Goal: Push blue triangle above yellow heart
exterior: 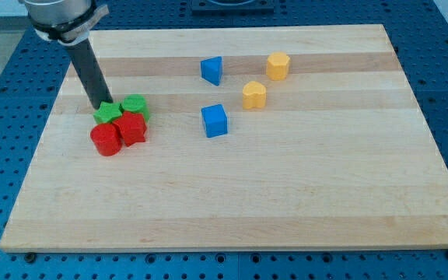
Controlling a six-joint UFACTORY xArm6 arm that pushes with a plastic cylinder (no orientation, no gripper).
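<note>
The blue triangle (211,70) lies in the upper middle of the wooden board (302,194). The yellow heart (254,94) lies to its lower right, a short gap away. My tip (102,105) is far to the view's left of both, touching or nearly touching the upper edge of a green star (108,114). The rod rises from there toward the view's top left.
A yellow pentagon-like block (278,66) sits up and right of the heart. A blue cube (215,120) lies below the triangle. By my tip, a second green block (134,105), a red cylinder (106,140) and a red block (131,128) cluster together.
</note>
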